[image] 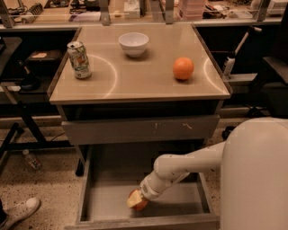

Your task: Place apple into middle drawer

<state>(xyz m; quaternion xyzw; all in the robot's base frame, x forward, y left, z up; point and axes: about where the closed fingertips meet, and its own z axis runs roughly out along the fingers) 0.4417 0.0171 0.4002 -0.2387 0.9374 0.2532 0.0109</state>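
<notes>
claw low in middle drawer, opening to release apple

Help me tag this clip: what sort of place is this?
Probably a lab or workshop: cluttered workbenches behind, a speckled floor. The claw is low in the open middle drawer, at the apple.

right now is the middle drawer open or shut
Open: the drawer is pulled well out, its floor exposed, with the gripper and apple low inside it near the front wall.
</notes>
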